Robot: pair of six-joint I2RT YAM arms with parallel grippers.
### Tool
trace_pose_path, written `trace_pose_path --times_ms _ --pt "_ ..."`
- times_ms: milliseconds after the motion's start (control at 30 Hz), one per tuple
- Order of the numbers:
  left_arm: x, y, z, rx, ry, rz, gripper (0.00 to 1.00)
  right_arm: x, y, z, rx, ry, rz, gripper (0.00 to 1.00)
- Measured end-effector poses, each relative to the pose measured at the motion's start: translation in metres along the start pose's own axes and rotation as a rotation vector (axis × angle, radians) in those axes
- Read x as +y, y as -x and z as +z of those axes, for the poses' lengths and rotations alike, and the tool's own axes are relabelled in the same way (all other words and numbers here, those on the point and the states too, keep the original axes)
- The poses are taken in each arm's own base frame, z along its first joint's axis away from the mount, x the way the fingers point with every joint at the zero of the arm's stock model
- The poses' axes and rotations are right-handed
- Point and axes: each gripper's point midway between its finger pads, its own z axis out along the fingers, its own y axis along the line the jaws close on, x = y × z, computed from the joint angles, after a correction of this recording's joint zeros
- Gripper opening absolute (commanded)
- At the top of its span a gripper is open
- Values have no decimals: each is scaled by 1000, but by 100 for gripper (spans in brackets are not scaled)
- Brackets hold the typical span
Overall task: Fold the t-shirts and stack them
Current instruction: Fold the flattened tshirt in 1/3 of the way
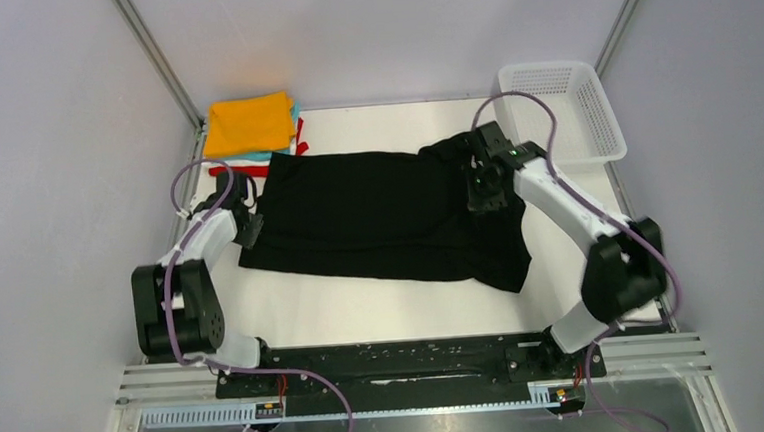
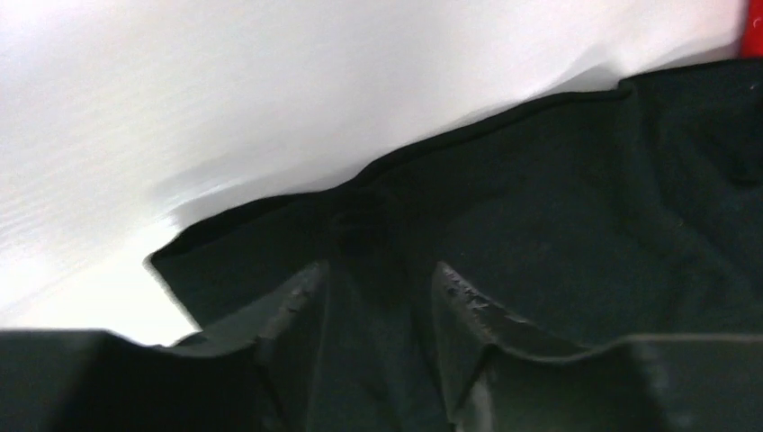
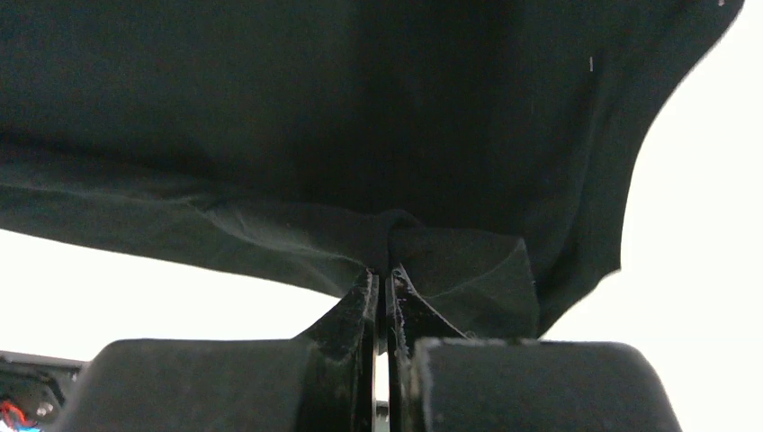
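Both arm bases stand on the black mounting rail [image 1: 387, 361] at the bottom of the top external view. Above the rail, the white table [image 1: 364, 312] carries a large plain black t-shirt [image 1: 378, 216], spread flat across the centre of the frame with its longer side running left to right. The left gripper [image 1: 250, 224] sits at the left edge of the black t-shirt. The right gripper [image 1: 484, 192] sits over its upper right portion. At upper left, a folded orange t-shirt [image 1: 247, 124] tops a stack; teal cloth [image 1: 294, 111] and red cloth [image 1: 301, 136] show at the stack's right edge, close to the upper left corner of the black t-shirt. A white plastic mesh basket [image 1: 608, 127] stands at upper right, beside the right arm.

Left wrist view: the two dark fingers [image 2: 292, 310] of the left gripper [image 2: 380, 270] rise from the bottom of the frame and stand apart, with a narrow gap between them. The black t-shirt [image 2: 585, 198] fills the right and lower centre, and its hem runs diagonally just beyond the fingertips. Bare table [image 2: 270, 90] fills the upper left. A sliver of red cloth [image 2: 754, 27] shows at the upper right corner.

Right wrist view: the fingers [image 3: 360, 306] of the right gripper [image 3: 389, 274] are pressed almost together, leaving only a thin slit. A small ridge of the black t-shirt [image 3: 270, 108] is pinched at their tips. The garment covers the upper frame; table [image 3: 702, 225] shows at right and lower left.
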Motion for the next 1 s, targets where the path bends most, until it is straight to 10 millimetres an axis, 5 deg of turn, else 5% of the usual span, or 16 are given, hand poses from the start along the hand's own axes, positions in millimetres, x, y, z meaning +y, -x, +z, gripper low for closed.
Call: trace_pose_path --times_ms 100,200,267,333,467,667,1000 --pt "-12 1 18 33 19 21 97 2 39 31 9 -17 -21 70" --pt "-21 4 22 50 4 34 99 5 70 49 -28 -25 -26 91" --pt "-26 7 18 53 -18 42 99 8 72 50 -48 -4 -14 99" --pt "-30 8 10 62 -53 57 99 14 64 46 -78 54 10 100" --pt "-42 2 -10 102 -171 98 99 21 15 37 -67 170 88 99" --pt "-30 -36 -10 232 -243 160 99 26 -36 52 17 255 190 99" --pt "-27 -48 -10 280 -266 199 99 40 -43 72 60 297 244 99"
